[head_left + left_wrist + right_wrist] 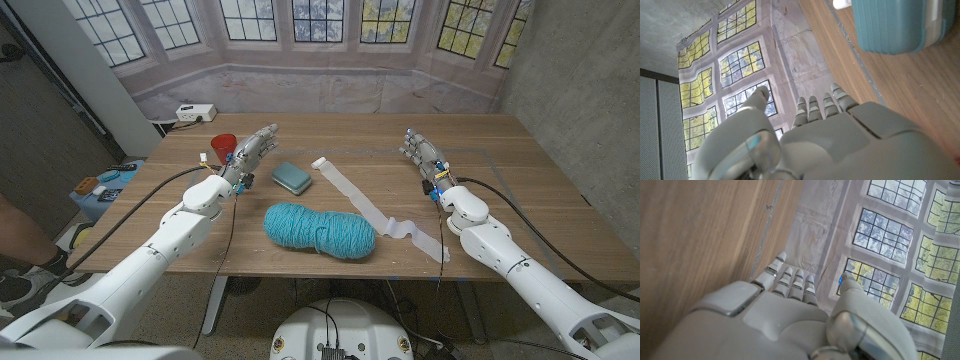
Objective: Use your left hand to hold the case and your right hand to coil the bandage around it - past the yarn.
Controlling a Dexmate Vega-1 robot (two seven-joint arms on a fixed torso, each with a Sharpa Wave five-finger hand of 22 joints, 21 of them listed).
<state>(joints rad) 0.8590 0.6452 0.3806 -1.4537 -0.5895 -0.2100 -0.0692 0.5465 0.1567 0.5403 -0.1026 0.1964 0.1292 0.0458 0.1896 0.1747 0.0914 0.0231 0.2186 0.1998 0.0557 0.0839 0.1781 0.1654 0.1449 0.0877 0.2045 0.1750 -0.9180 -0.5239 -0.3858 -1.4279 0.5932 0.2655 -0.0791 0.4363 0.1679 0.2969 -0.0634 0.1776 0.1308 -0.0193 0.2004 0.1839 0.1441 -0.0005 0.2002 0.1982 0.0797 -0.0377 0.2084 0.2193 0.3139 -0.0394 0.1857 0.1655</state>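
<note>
Here the bandage runs diagonally from the case; both hands released.

Left robot hand empty, fingers extended, teal case on wooden table

One teal case, one white bandage, one teal yarn skein, one red cup, two robot hands: left hand, right hand.
</note>
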